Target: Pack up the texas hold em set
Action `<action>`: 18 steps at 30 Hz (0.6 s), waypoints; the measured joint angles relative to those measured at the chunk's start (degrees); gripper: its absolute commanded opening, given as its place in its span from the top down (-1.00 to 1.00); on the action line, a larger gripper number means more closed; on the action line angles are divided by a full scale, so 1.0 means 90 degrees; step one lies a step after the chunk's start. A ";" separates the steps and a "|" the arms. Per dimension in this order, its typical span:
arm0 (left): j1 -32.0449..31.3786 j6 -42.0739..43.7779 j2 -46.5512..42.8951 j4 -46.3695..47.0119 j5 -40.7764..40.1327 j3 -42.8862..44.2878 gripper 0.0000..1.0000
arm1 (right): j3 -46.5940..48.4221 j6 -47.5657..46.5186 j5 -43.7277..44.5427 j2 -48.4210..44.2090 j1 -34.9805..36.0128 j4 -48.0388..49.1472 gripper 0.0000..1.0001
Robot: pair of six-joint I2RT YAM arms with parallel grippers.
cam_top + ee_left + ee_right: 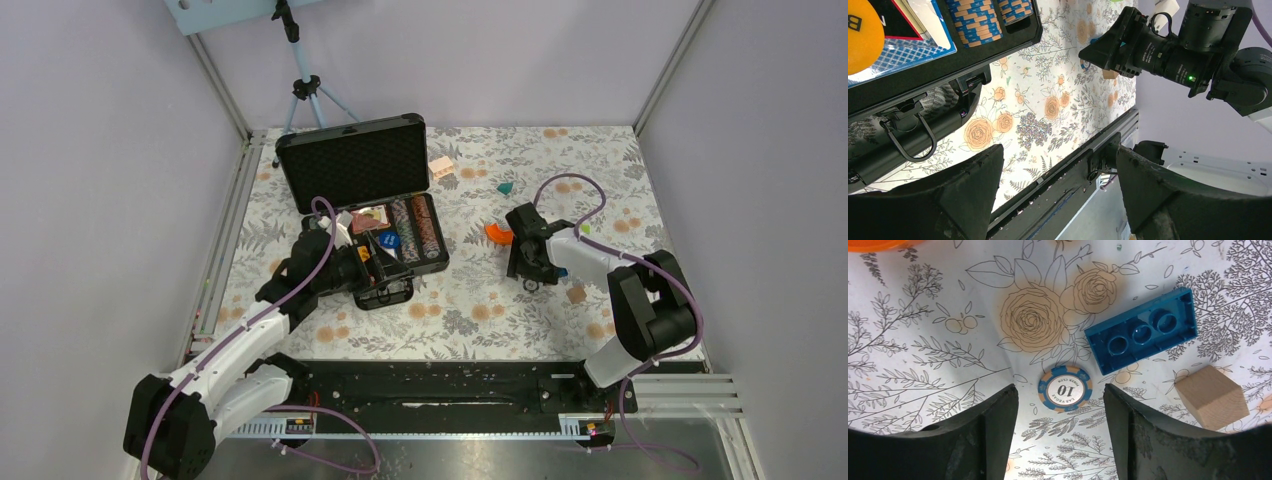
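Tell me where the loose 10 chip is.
In the right wrist view, the 10 chip lies flat on the floral cloth, centred in the open right hand, just left of the blue brick and wooden cube.

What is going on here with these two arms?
Two arms are packing a poker set. The black case lies open, with chips and cards inside. The right gripper, jaws open, hovers over one loose chip marked 10 on the table, beside a blue brick. The left gripper is open and empty near the case's front.
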 measured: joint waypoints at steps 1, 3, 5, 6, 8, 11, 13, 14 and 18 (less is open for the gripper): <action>0.0000 0.0005 0.0000 0.0000 0.0000 0.0000 -0.64 | 0.0000 0.0002 -0.0041 0.0002 -0.0002 0.0027 -0.39; 0.0000 0.0007 0.0000 0.0000 0.0000 0.0000 -0.64 | -0.0032 0.0002 -0.0078 0.0000 -0.0002 0.0163 -0.39; 0.0000 0.0010 0.0000 0.0000 0.0000 0.0000 -0.64 | -0.0148 0.0002 -0.0102 -0.0010 -0.0002 0.0391 -0.39; 0.0000 0.0010 0.0002 0.0000 0.0000 0.0000 -0.64 | -0.0163 0.0002 -0.0102 -0.0010 -0.0002 0.0408 -0.38; 0.0000 0.0010 0.0002 0.0000 0.0000 0.0000 -0.64 | -0.0238 -0.0012 -0.0100 -0.0029 -0.0002 0.0537 -0.38; 0.0000 0.0010 0.0002 0.0000 0.0000 0.0000 -0.64 | -0.0308 -0.0075 -0.0104 -0.0058 -0.0002 0.0753 -0.35; 0.0000 0.0012 0.0015 0.0000 0.0000 0.0000 -0.64 | -0.0345 -0.0136 -0.0143 -0.0068 -0.0002 0.0874 -0.33; 0.0000 0.0012 0.0027 0.0000 0.0000 0.0000 -0.64 | -0.0350 -0.0163 -0.0168 -0.0068 -0.0002 0.0908 -0.32; 0.0000 0.0012 0.0068 0.0000 0.0000 0.0000 -0.64 | -0.0350 -0.0236 -0.0211 -0.0068 -0.0002 0.1054 -0.30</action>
